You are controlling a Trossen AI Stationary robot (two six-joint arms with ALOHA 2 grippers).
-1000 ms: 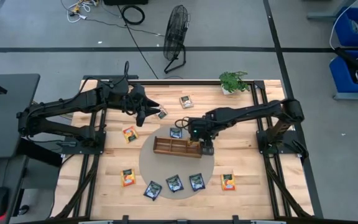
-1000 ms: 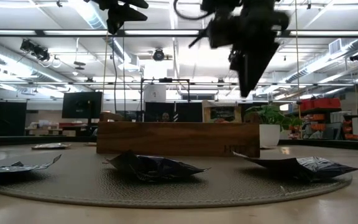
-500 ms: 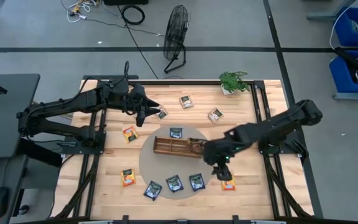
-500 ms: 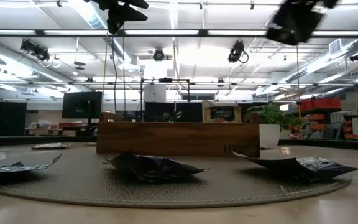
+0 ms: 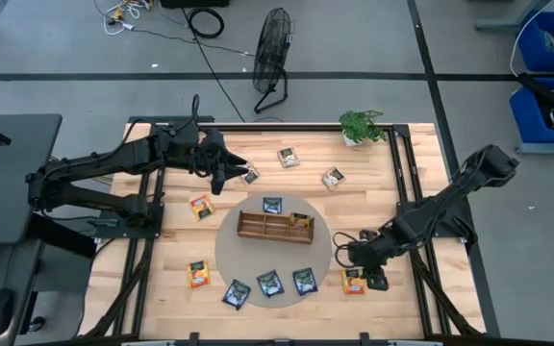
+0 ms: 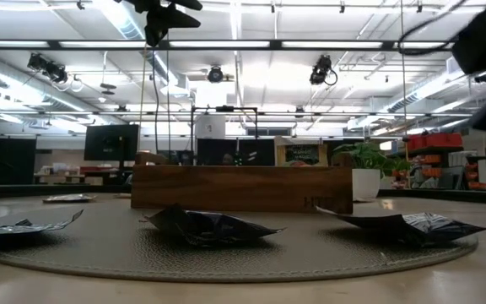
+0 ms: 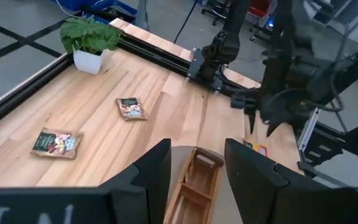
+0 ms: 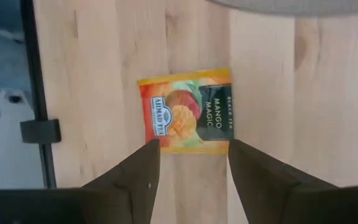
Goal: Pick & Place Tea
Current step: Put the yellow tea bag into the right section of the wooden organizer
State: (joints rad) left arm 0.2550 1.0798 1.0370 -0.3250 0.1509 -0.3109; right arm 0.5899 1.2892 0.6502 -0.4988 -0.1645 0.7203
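Directly below the right gripper, near the front right corner of the pale wooden table, lies a flat square orange mango tea packet; the jaws stand apart and empty above it, the packet centred just ahead of the gap between the dark fingers, untouched. Over the table's rear left area the left gripper hangs with jaws apart, holding nothing, behind and to the left of the long brown wooden compartment tray.
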